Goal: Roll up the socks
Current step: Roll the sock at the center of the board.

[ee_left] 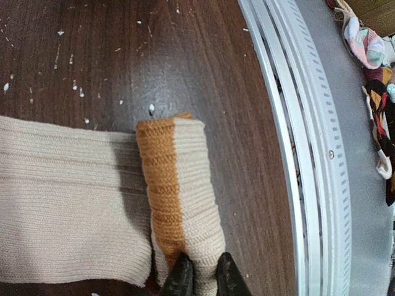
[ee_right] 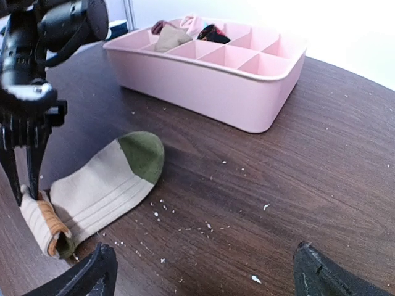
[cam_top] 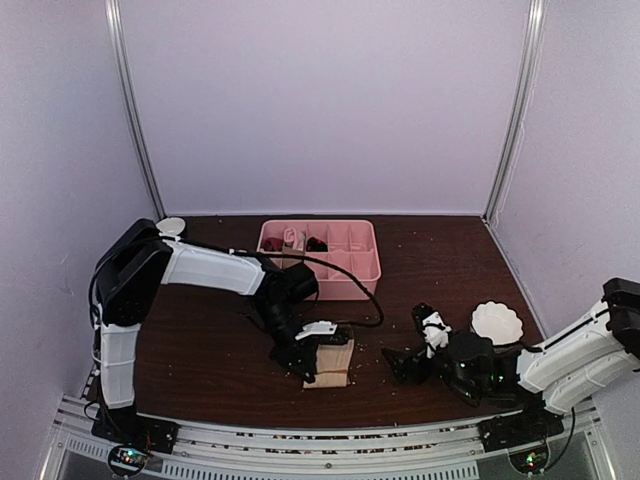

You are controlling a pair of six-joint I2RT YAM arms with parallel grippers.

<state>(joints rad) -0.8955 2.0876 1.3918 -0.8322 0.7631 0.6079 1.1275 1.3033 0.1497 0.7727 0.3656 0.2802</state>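
A dark wooden surface (cam_top: 200, 345) carries a pink tray (ee_right: 210, 92), a white bowl (cam_top: 497, 322), a beige sock (ee_right: 105, 185) and scattered white specks (ee_right: 159, 208).

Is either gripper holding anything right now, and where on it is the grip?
The left gripper pinches the beige sock at its rolled end, the one with the orange band. The right gripper is open and holds nothing.

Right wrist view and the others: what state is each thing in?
Beige ribbed fabric sock with olive toe: orange cuff end rolled, rest lying flat.
Left tool: shut on the rolled end.
Right tool: open, empty.
Pink divided plastic tray: far-left compartments hold fabric items, near ones empty except one with a beige fabric item.
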